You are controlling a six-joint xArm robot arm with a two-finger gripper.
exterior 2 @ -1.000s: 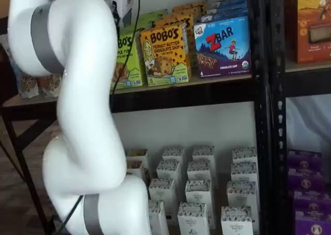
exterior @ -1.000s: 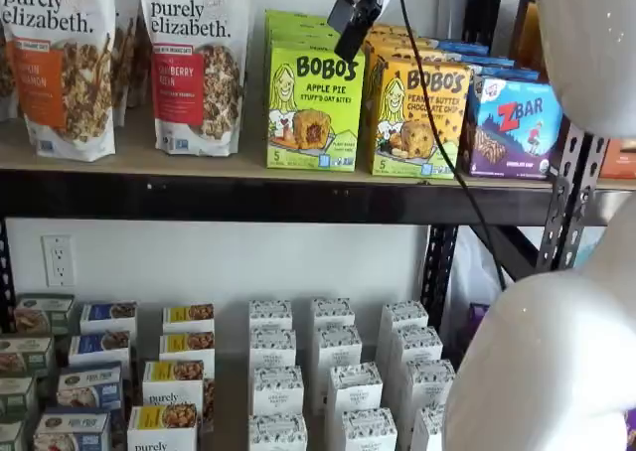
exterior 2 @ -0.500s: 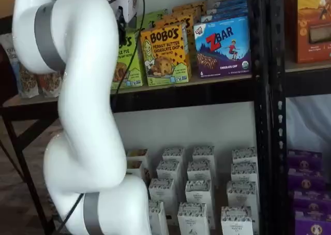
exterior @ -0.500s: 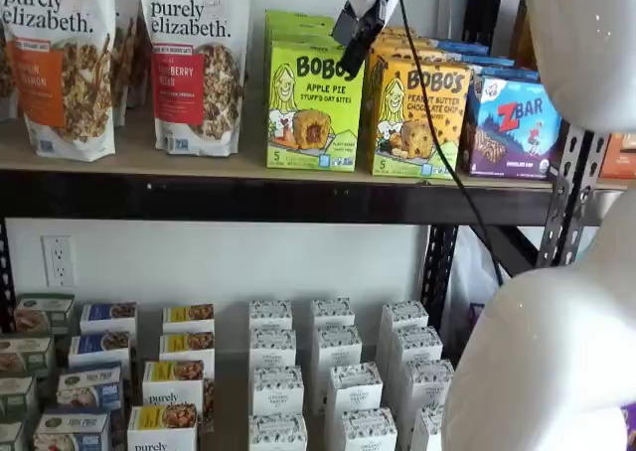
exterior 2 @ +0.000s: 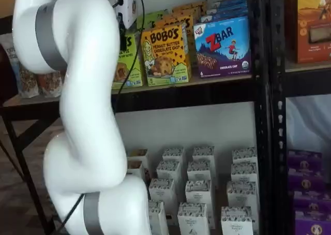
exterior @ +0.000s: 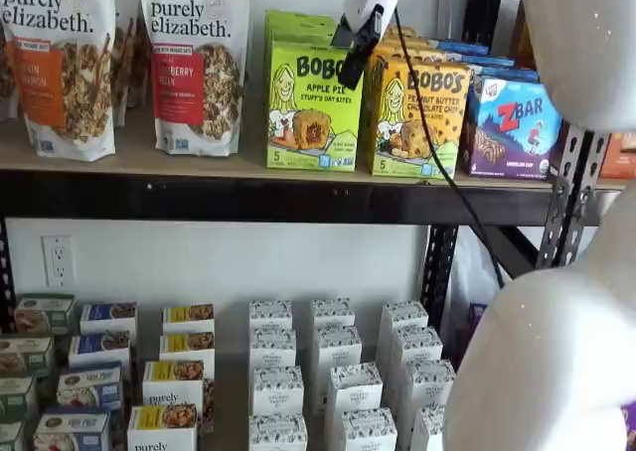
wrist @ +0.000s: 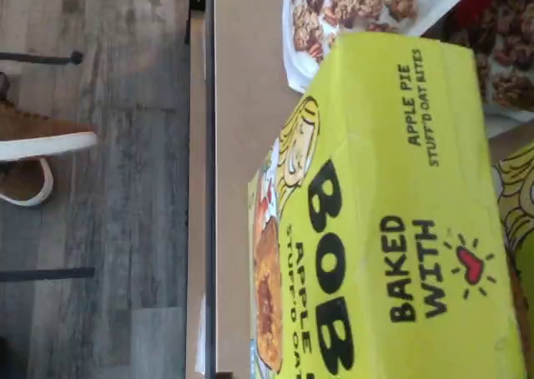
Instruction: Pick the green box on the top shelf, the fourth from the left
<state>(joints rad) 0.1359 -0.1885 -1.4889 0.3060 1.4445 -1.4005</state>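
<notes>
We see the end effector (exterior: 350, 72), its finger state indiscernible side-on, poised at the upper right corner of the green box (exterior: 313, 105) standing at the bench (exterior: 199, 168) front edge; we should straddle the box squarely before closing

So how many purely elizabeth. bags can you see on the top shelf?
2 show clearly on the top shelf: one bag at the far end, a second bag beside the green box. More bags seem to stand behind them, partly hidden.
</notes>
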